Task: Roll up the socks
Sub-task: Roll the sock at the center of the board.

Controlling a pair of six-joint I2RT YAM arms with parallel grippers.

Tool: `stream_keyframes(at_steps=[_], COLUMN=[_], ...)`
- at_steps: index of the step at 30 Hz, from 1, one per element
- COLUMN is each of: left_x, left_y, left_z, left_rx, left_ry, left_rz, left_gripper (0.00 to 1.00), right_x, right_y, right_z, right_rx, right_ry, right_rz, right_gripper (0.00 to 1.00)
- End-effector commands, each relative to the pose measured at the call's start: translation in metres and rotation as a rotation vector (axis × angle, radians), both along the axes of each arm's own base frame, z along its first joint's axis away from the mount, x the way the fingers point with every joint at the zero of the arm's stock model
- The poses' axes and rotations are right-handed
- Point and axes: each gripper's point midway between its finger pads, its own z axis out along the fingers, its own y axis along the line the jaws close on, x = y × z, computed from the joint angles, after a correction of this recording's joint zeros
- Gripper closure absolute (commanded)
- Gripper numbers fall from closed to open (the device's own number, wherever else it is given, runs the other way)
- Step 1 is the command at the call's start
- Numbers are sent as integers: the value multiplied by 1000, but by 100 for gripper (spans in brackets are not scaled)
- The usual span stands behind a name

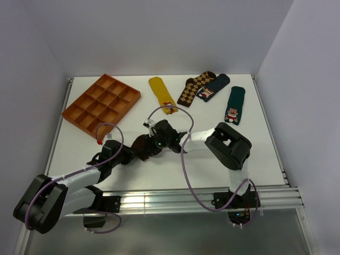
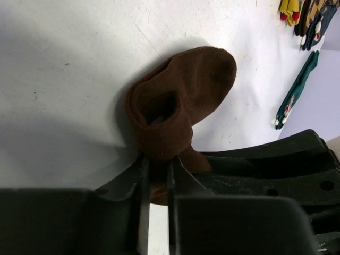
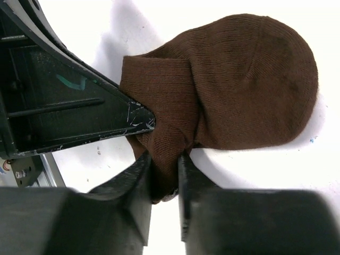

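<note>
The left arm (image 1: 74, 183) and right arm (image 1: 229, 144) pair black joints with white links. A purple cable (image 1: 186, 170) loops along each. A green light (image 1: 160, 142) glows near the right wrist. Black pincer fingers (image 3: 133, 114) show pale scratches.

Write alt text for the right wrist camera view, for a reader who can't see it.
A dark brown sock lies bunched and partly rolled on a white table. The right tool pinches a fold at bottom centre, while the left tool reaches in from the left and meets the fabric.
</note>
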Motion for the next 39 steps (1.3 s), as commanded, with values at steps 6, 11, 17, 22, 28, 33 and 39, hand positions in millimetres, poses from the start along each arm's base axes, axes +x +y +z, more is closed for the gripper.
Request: stream_keyframes(at_steps=[6, 11, 17, 22, 28, 33, 39], left_x=[-18, -15, -16, -15, -14, -12, -6], left_y=[21, 19, 16, 14, 14, 15, 17], left_z=[-34, -31, -30, -30, -29, -27, -18], left_rx=[176, 202, 210, 210, 218, 239, 291], left_ry=[142, 147, 149, 145, 142, 135, 135], left_rz=[-7, -42, -67, -88, -100, -118, -155], left_gripper=[100, 100, 100, 100, 100, 100, 100], right_x=[21, 59, 90, 94, 93, 76, 62], right_y=[-20, -43, -42, -29, -15, -16, -49], right_z=[50, 63, 43, 33, 11, -2, -4], right_rx=[71, 14, -29, -16, -9, 14, -9], right_ry=[-90, -141, -107, -70, -12, 41, 41], right_rz=[-62, -169, -211, -176, -120, -90, -189], right_gripper=[49, 43, 40, 35, 40, 73, 100])
